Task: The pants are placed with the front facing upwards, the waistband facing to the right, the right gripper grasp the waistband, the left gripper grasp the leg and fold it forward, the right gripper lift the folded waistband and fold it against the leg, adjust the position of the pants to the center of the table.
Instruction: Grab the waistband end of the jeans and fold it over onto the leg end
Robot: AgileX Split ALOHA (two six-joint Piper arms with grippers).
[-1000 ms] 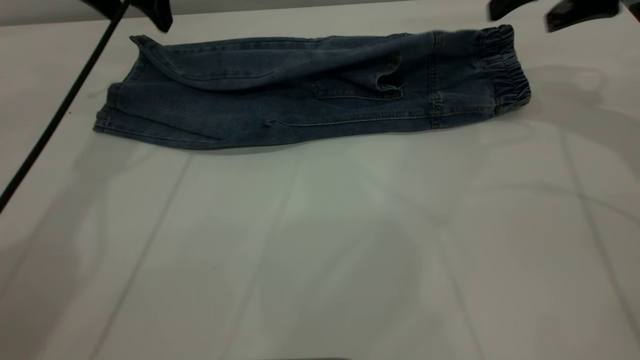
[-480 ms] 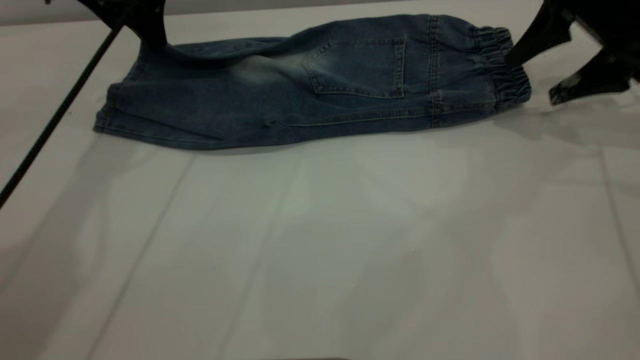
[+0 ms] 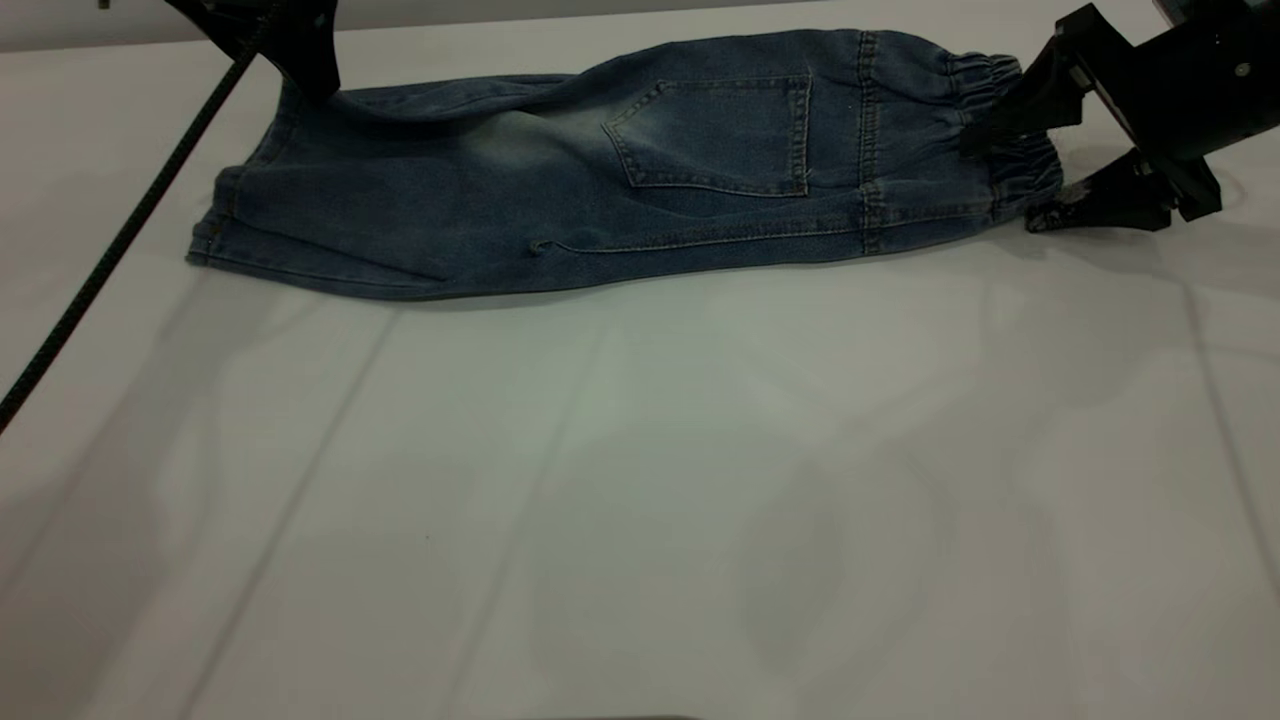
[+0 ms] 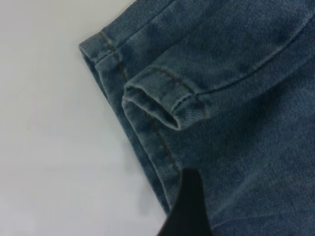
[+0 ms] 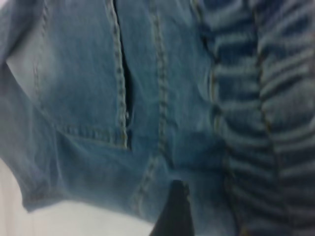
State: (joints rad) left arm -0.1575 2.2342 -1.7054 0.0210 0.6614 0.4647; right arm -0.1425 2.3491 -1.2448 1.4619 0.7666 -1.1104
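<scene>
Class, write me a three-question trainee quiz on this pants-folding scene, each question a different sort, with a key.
1. True or false: the patch pocket on the pants faces up.
2. Which end does the right gripper straddle? A) waistband B) leg hem
3. Fill in: the left gripper is at the far ___ end.

Key: 1 true; 2 A; 3 leg

left gripper [image 3: 300,60] lowered, right gripper [image 3: 1015,165] fingers spread
</scene>
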